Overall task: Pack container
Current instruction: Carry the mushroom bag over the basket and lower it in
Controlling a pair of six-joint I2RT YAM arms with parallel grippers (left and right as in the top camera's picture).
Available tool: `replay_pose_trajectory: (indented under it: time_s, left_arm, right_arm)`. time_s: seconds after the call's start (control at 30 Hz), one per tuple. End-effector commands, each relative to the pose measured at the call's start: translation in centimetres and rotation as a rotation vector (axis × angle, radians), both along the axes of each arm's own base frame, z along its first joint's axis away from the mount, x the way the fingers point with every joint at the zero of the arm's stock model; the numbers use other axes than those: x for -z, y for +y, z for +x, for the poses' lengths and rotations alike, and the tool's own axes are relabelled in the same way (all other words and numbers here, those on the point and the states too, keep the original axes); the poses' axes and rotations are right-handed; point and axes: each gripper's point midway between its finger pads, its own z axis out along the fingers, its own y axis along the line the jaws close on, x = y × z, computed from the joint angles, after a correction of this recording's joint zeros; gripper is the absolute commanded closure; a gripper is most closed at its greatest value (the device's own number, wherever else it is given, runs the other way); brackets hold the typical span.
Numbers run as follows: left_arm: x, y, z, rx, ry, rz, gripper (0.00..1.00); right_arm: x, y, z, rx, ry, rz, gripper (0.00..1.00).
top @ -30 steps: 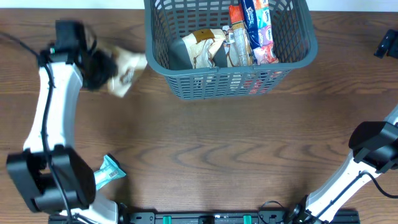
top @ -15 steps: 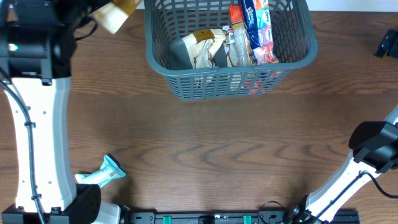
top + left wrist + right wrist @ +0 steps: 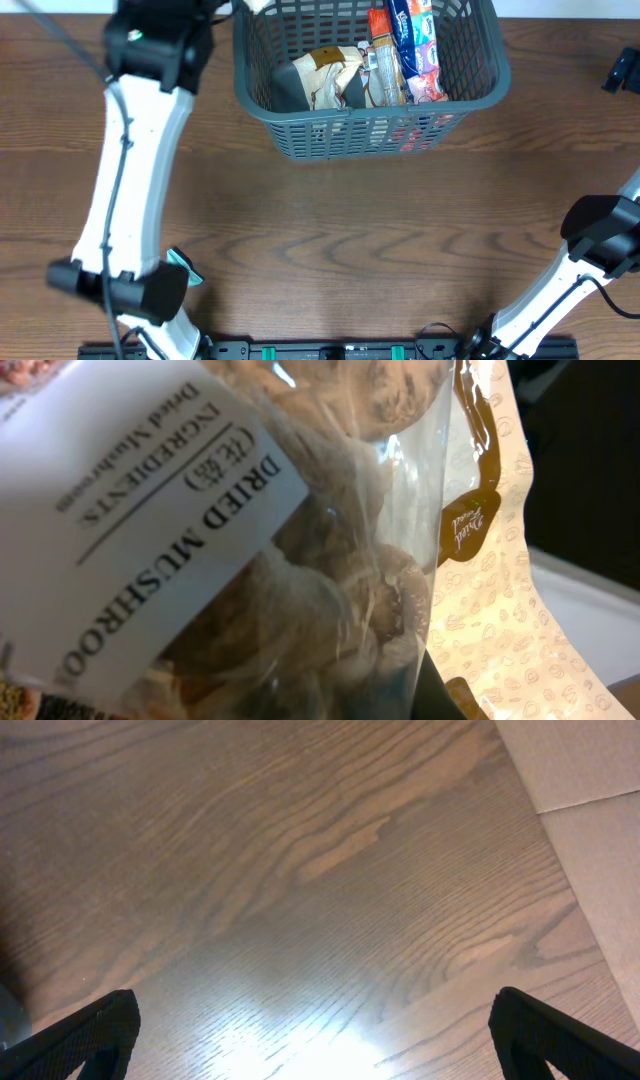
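**Table** (image 3: 330,230): a brown wood-grain top. A bright glare patch is seen on it in the right wrist view, and a pale, plain surface (image 3: 590,790) is seen beyond its edge.

**Container** (image 3: 300,140): a dark grey-blue slotted basket, set on the table at the far side and cut off by the top of the overhead view. Packed inside are a brown-and-cream pouch (image 3: 328,72), an orange stick packet (image 3: 380,45) and a blue-and-pink packet (image 3: 415,40).

**Left gripper** (image 3: 215,8): raised at the container's far left corner. Its jaws are closed narrow and hold a clear dried-mushroom packet (image 3: 300,610). The white label (image 3: 150,540) of the packet takes up the left part of the left wrist view, with a cream patterned pouch (image 3: 495,580) seen behind it.

**Right gripper** (image 3: 315,1040): kept well to the right of the container, over bare table. Its jaws are spread wide and nothing is held.

**Teal packet** (image 3: 183,268): laid on the table well to the near left of the container and partly covered by the left arm (image 3: 135,190).

**Dark object** (image 3: 622,70): seen to the right of the container at the picture's edge. It cannot be identified.
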Motion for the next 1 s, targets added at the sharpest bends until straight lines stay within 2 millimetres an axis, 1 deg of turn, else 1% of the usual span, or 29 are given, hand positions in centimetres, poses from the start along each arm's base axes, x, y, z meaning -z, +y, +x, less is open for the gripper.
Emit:
replay_pose_trajectory:
  time_s: [0.0, 0.17, 0.3, 0.43, 0.63, 0.7, 0.77, 0.83, 0.97]
  left_arm:
    - [1.5, -1.2, 1.3, 0.008, 0.009, 0.032, 0.94]
    - [5.4, -3.5, 3.1, 0.043, 0.066, 0.068, 0.94]
    - [8.2, -5.6, 3.9, 0.074, 0.11, 0.084, 0.94]
    - [10.4, -8.2, 3.9, 0.121, 0.138, 0.119, 0.94]
    - [13.3, -11.2, 3.6, 0.179, 0.178, 0.17, 0.94]
    - [14.6, -11.7, 3.5, 0.19, 0.206, 0.183, 0.94]
    - [16.4, -12.1, 3.4, 0.2, 0.249, 0.203, 0.94]
    - [18.6, -12.2, 3.3, 0.205, 0.305, 0.225, 0.94]
    - [22.1, -12.2, 3.0, 0.218, 0.391, 0.27, 0.94]
  right_arm:
    - [-0.3, -0.5, -0.5, 0.027, -0.007, 0.002, 0.01]
    - [-0.3, -0.5, -0.5, 0.027, -0.007, 0.002, 0.01]
    - [-0.3, -0.5, -0.5, 0.027, -0.007, 0.002, 0.01]
    - [-0.3, -0.5, -0.5, 0.027, -0.007, 0.002, 0.01]
    - [-0.3, -0.5, -0.5, 0.027, -0.007, 0.002, 0.01]
    - [-0.3, -0.5, -0.5, 0.027, -0.007, 0.002, 0.01]
    - [-0.3, -0.5, -0.5, 0.027, -0.007, 0.002, 0.01]
    - [-0.3, -0.5, -0.5, 0.027, -0.007, 0.002, 0.01]
    - [-0.3, -0.5, -0.5, 0.027, -0.007, 0.002, 0.01]
